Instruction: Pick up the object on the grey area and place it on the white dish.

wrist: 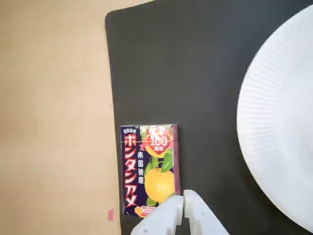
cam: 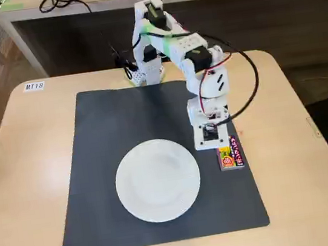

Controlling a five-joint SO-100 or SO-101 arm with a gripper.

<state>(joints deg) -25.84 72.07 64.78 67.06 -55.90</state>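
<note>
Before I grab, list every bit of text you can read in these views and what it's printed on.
"MT18": white label on the beige tabletop, fixed view.
"ボンタンアメ": large vertical lettering on the candy box, wrist view.
"100" with "周年" under it: red badge at the box's top.
"南国特産": small vertical print beside the fruit picture.
Remaining fine print on the box: too small to read.

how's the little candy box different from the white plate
Shape: the box is a small flat rectangle; the plate is round and far larger.
Look: the box is colourful, with a yellow fruit picture and printed lettering; the plate is plain white with a faintly ribbed rim.
Place: in the fixed view the box lies at the right edge of the grey mat, just under the pincer; the plate sits near the middle.
Both lie flat on the mat.
</note>
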